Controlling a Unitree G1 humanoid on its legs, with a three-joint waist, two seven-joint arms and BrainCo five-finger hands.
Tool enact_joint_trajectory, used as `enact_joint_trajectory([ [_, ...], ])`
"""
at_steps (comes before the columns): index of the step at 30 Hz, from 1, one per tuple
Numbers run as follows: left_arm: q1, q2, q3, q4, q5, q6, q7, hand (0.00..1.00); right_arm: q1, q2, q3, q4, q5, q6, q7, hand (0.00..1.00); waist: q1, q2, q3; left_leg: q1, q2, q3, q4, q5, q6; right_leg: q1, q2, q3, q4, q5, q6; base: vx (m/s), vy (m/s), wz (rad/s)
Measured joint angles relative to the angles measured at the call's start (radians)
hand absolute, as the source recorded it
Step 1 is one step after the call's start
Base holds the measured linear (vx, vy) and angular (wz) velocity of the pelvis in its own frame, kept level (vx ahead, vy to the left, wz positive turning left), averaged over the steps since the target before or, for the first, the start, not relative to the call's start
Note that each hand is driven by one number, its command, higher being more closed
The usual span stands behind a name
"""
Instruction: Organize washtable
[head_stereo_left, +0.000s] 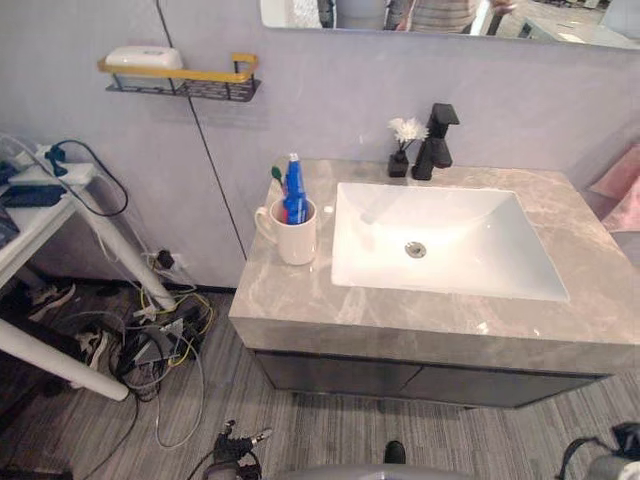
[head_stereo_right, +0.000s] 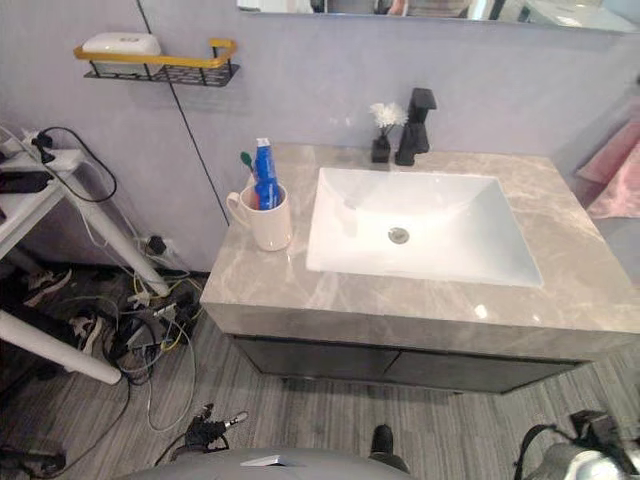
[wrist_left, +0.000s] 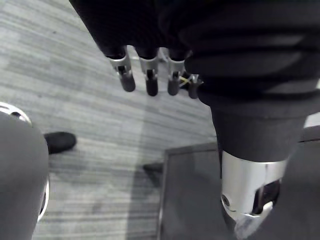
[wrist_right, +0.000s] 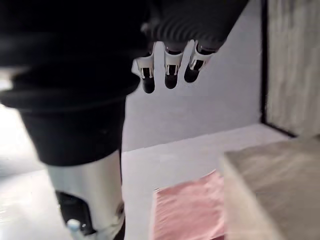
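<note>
Both hang low, released and holding nothing: left robot hand (wrist_left: 150, 75) over the floor, right robot hand (wrist_right: 171, 70) beside the table (head_stereo_left: 300, 300); the cup (head_stereo_left: 294, 238) with toothbrush (head_stereo_left: 277, 177) and toothpaste (head_stereo_left: 294, 190) stands near the table's left edge; a careless reach could knock it off that edge.

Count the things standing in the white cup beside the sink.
2. A blue tube stands upright in the white cup, and a green-headed toothbrush pokes up just to the tube's left, on the handle side. Something shorter could be hidden below the rim.
</note>
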Motion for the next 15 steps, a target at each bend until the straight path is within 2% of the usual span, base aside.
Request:
enact_joint_trajectory([
  [4,-0.005,-0.001,0.001,0.0,-0.012,0.0,0.029,0.0,0.059,-0.006,0.122,0.199,0.001,0.026,0.007,0.0,0.002,0.013,0.003,0.028,0.014,0.026,0.012,-0.023,-0.008,0.024,0.008,-0.004,0.0,-0.004,0.002,0.01,-0.005,-0.18],
  [6,-0.005,-0.001,-0.002,0.001,-0.026,0.0,0.044,0.0,0.095,0.003,0.207,0.329,0.001,0.057,0.047,0.0,0.007,0.022,0.006,0.034,0.019,0.029,0.017,-0.032,-0.001,0.032,0.011,-0.011,0.0,-0.007,0.0,0.01,-0.003,-0.02],
  [8,-0.006,-0.001,0.0,0.012,-0.06,0.0,0.061,0.0,0.104,0.006,0.233,0.432,0.001,0.082,0.082,0.0,0.014,0.024,0.007,0.033,0.02,0.029,0.015,-0.032,-0.001,0.033,0.011,-0.014,0.0,-0.007,0.0,0.03,0.001,0.04],
  [11,-0.008,-0.003,0.04,0.049,-0.117,-0.001,0.077,0.0,0.104,0.004,0.205,0.625,0.004,0.091,0.118,0.0,0.017,0.024,0.008,0.042,0.02,0.022,0.011,-0.033,-0.001,0.047,0.011,-0.022,-0.001,-0.013,0.003,0.05,0.012,0.08],
  [15,-0.027,-0.002,0.137,0.109,-0.243,-0.002,0.082,0.0,0.061,-0.001,0.03,0.935,0.052,0.136,0.164,0.0,0.02,0.024,0.011,0.06,0.02,0.005,0.006,-0.042,-0.004,0.075,0.009,-0.038,-0.006,-0.019,0.009,0.05,0.02,0.11],
])
